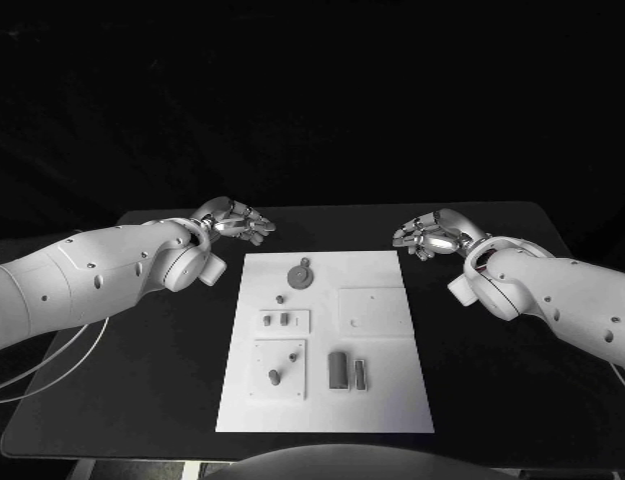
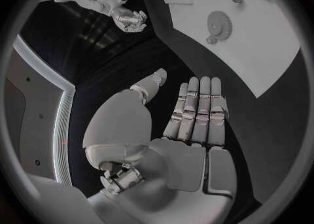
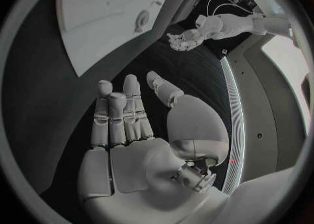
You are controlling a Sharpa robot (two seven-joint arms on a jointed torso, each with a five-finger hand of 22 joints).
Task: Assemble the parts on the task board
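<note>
Hands are clear of the task board [image 1: 384,400] above the black worktop [image 1: 139,400]: the left hand [image 1: 234,221] off its far left corner, the right hand [image 1: 430,235] off its far right corner, both with fingers spread and holding nothing. A gear [image 1: 302,274] lies flat nearest them; small pegs [image 1: 273,320] and two bars [image 1: 347,370] lie farther off. Whether any part is seated cannot be told, so this fits an early stage or a finished one.

Black table [image 1: 139,400] under white task board [image 1: 377,400].
</note>
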